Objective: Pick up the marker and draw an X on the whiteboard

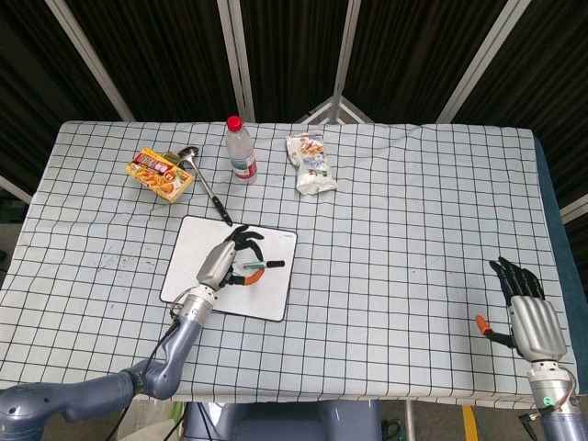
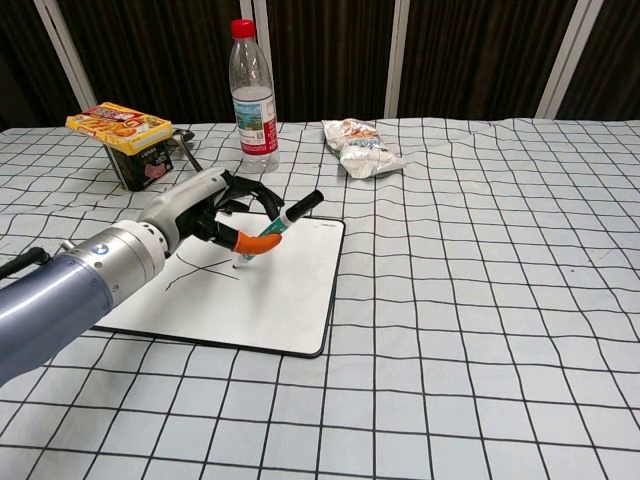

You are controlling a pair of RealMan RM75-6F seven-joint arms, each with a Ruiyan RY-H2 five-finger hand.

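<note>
A: Status of the left hand (image 2: 205, 205)?

B: It holds the marker (image 2: 272, 229). The fingers (image 2: 250, 187) curl around the barrel, and the marker is tilted, tip down on or just above the whiteboard (image 2: 270, 300), cap end raised toward the far right corner of the board.

A: Position of the whiteboard?

B: Flat on the bench (image 1: 413, 211), left of centre, nearer the front edge. Two crossing dark strokes (image 2: 205, 268) show on its surface, just left of the marker tip.

A: And the right hand (image 1: 531, 315)?

B: Near the front right corner of the bench, seen only from the head view. Its fingers are extended and apart, and it holds nothing.

A: Other items?

B: Along the back edge: a water bottle (image 2: 252, 95), a snack bag (image 2: 362, 147) to its right, a yellow box (image 2: 118, 127) near the left. A ladle (image 1: 204, 179) lies between the box and the whiteboard.
</note>
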